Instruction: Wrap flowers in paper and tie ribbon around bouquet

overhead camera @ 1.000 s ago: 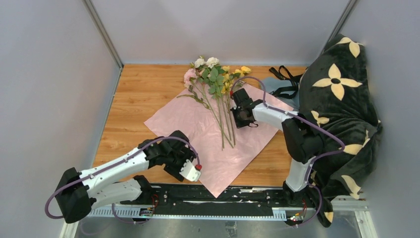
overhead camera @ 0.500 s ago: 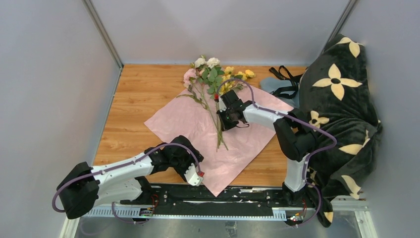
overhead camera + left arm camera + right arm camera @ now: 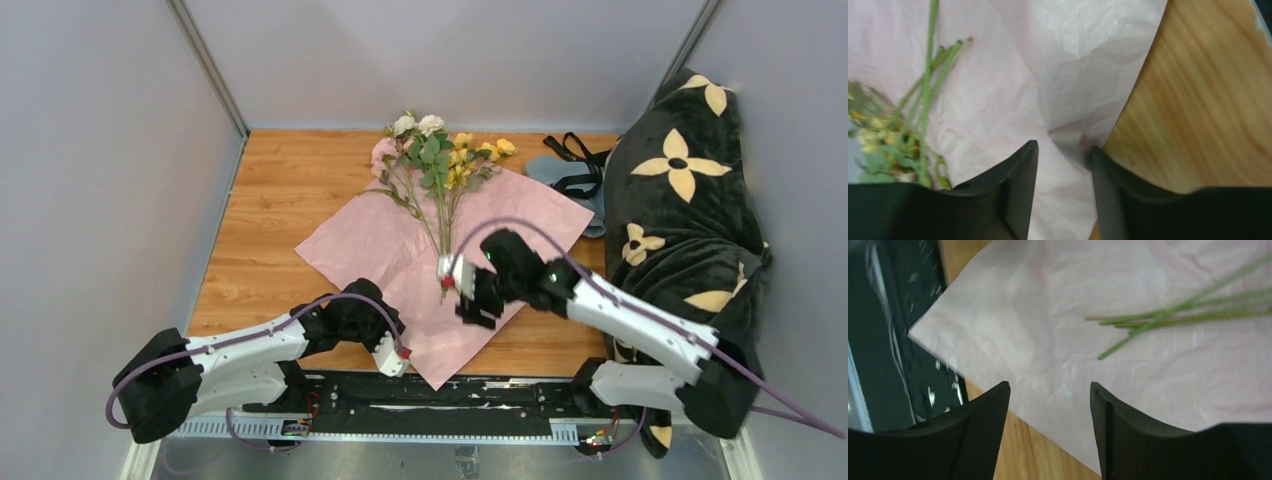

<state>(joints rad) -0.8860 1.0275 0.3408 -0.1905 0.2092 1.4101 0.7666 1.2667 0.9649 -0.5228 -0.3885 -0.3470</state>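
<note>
One pink paper mid-table, one bunch of flowers over its far corner, left gripper low, jaws apart astride the paper's near edge, right gripper wide, empty, above the paper.

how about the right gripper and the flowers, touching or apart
Apart. Right wrist view: bare paper lies between the open right gripper and the flowers.
</note>
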